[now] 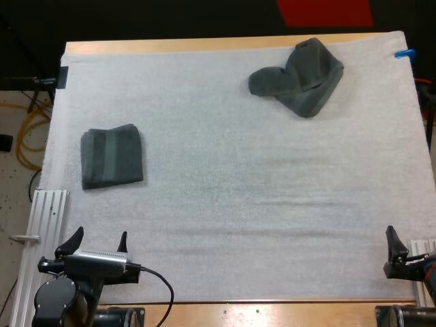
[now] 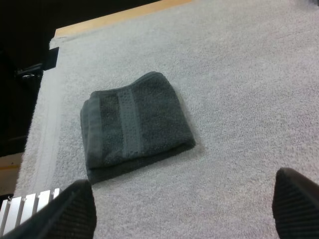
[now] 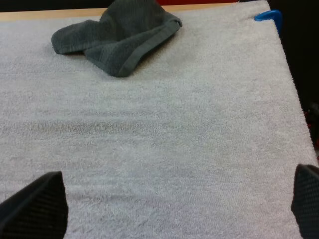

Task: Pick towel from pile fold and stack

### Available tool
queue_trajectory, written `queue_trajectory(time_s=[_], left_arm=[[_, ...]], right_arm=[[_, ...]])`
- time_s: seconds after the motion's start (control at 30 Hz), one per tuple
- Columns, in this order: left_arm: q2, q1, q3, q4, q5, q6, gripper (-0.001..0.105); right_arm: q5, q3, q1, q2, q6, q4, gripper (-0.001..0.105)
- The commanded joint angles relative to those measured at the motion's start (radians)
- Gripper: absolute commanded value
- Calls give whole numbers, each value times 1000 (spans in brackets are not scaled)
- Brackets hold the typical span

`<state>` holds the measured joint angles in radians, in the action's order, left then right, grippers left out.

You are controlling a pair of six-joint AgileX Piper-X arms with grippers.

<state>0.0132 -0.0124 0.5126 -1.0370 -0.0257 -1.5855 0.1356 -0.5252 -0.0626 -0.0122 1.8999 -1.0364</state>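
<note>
In the lower left of the high view, the left tool [image 1: 99, 240] hangs with its two black, finely textured fingers [image 2: 65, 211] spread apart, touching nothing. Ahead of it, at the frame's left, the folded towel [image 1: 112, 157] lies flat. It is a thick, neat rectangle of dark grey-green terry with a smoother woven band across it. The white mat [image 1: 225, 197] is fuzzy and faintly rippled, and it covers the wooden worktop [image 1: 204, 45]. At upper right the crumpled towel [image 1: 300, 78] sits as a lumpy, bent heap of the same terry. At lower right, the right tool [image 3: 172, 211] has its fingers wide apart, clear of any cloth.
</note>
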Motion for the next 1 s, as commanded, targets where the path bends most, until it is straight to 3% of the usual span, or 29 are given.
queue_trajectory(time_s=[0.0, 0.3, 0.53, 0.7, 0.87, 0.97], left_arm=[[136, 4, 3, 19, -1, -6, 70], [122, 4, 8, 26, -12, -6, 70], [-31, 4, 94, 10, -136, -6, 70], [-179, 4, 190, 10, -275, -6, 70], [-333, 49, 242, 46, -490, -3, 70], [-403, 105, 255, 70, -539, -3, 70]], right_arm=[[-3, -3, -3, -38, 5, 1, 89], [-3, -3, -3, -27, 3, 9, 89], [43, -83, -3, 99, -42, 6, 89], [121, -164, -3, 229, -42, -1, 89], [291, -256, -3, 383, -42, 0, 89], [359, -298, -3, 468, -42, 0, 89]])
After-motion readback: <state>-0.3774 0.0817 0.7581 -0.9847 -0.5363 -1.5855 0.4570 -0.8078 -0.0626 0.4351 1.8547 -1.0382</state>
